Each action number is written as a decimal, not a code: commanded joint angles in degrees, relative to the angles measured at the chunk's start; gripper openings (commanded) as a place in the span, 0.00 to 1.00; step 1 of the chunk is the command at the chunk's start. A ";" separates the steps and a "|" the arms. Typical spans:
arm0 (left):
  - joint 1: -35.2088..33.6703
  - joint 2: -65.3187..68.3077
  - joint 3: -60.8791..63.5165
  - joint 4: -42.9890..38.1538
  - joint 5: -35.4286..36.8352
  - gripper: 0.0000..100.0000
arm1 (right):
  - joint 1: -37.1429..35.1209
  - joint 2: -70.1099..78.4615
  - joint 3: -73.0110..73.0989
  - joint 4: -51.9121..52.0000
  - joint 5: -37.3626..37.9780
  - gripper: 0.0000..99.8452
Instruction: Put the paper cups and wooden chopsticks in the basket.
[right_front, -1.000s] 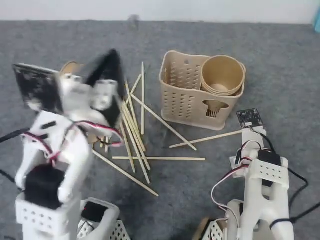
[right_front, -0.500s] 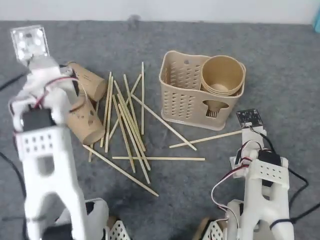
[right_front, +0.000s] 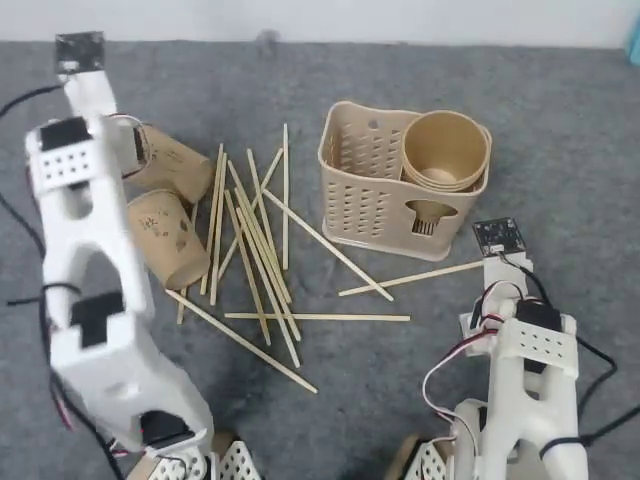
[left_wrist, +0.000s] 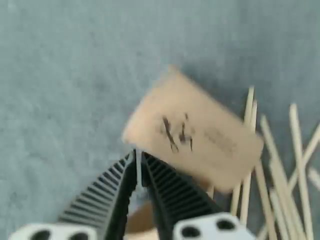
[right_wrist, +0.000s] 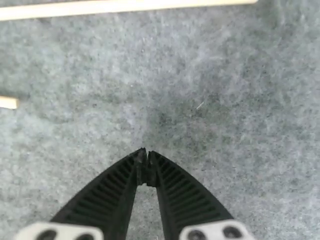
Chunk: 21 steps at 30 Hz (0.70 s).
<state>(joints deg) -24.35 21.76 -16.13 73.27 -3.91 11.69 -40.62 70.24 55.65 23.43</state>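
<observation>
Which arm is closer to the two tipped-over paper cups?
Left. Its pincer hangs right by one tipped-over cup. The right pincer sits far off, past the chopsticks, over bare grey mat.

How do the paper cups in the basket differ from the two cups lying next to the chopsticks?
The stacked cups stand upright, mouths up, in the basket; the two loose cups lie on their sides on the carpet. The stacked cups are nested together; the loose cups lie separately, one beside the other. All look like the same brown paper.
</observation>
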 joint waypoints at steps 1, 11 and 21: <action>0.26 6.42 -15.25 11.43 -0.62 0.01 | -0.75 -1.71 -0.18 -0.31 0.44 0.01; -0.44 26.37 -39.08 27.34 -0.79 0.01 | -0.75 -1.71 -0.18 -0.40 0.44 0.01; -0.26 23.12 -26.95 27.43 -1.05 0.01 | -0.75 -1.71 -0.26 -0.40 0.53 0.01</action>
<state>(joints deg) -24.79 50.24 -46.55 98.68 -4.44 11.69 -40.62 70.24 55.65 23.43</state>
